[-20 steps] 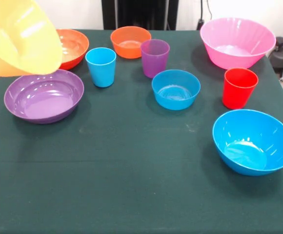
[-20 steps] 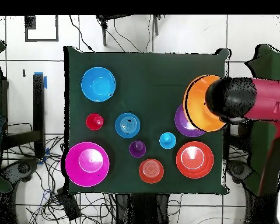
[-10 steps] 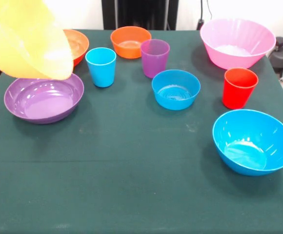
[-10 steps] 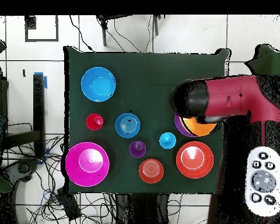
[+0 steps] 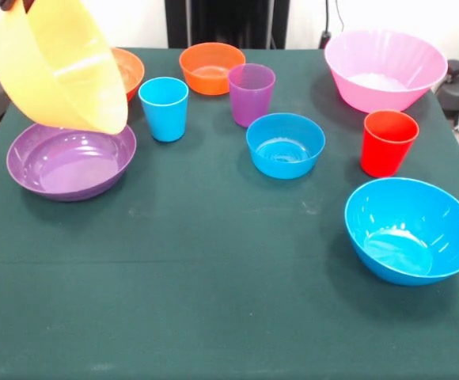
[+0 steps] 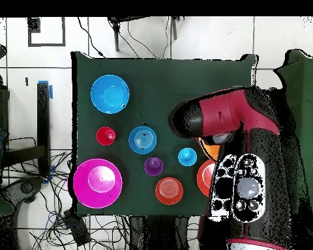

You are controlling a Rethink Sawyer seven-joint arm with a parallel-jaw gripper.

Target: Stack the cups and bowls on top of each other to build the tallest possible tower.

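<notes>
Overhead, dark green table [image 6: 165, 84], white tiled floor [image 6: 205, 39], tangled cables [image 6: 55, 215]

We see the arm [image 6: 234, 120] from above as a thick, rounded body in deep crimson red with a glossy sheen. Its end nearest the middle of the picture is a bulbous black cap [image 6: 185, 119]. A pale grey, oblong panel [image 6: 240, 189] sits along the link, carrying several round dark and grey buttons or discs. In the front view only a dark sliver [image 5: 12, 4] shows at the top left corner.
</notes>
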